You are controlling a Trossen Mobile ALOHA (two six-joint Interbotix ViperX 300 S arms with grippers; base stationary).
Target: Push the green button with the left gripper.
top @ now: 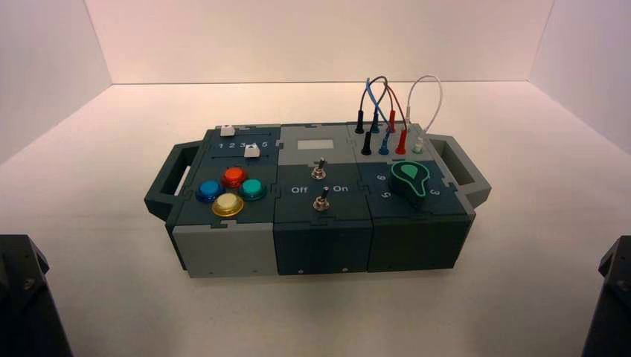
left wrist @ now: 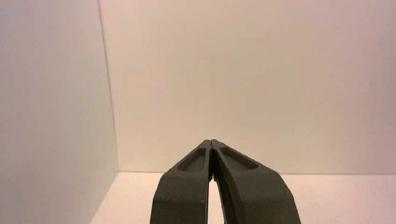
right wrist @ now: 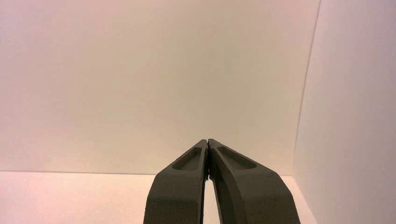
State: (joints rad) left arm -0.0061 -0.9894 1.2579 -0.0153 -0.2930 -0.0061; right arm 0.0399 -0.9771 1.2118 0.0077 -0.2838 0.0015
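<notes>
The green button [top: 252,189] is a small teal dome on the left part of the box [top: 223,249], at the right of a cluster with a red [top: 234,176], a blue [top: 209,191] and a yellow button [top: 228,204]. My left gripper [left wrist: 211,142] is shut with nothing in it and faces the white back wall, far from the box. In the high view both arms' black bodies show at the near left and right corners. My right gripper [right wrist: 207,141] is shut and empty too, parked at the near right [top: 610,297].
The box also carries two toggle switches [top: 320,186] in the middle, a dark knob with a green top [top: 411,181] on the right, plugged wires [top: 387,119] at the back right and white sliders [top: 251,151] at the back left. White walls enclose the table.
</notes>
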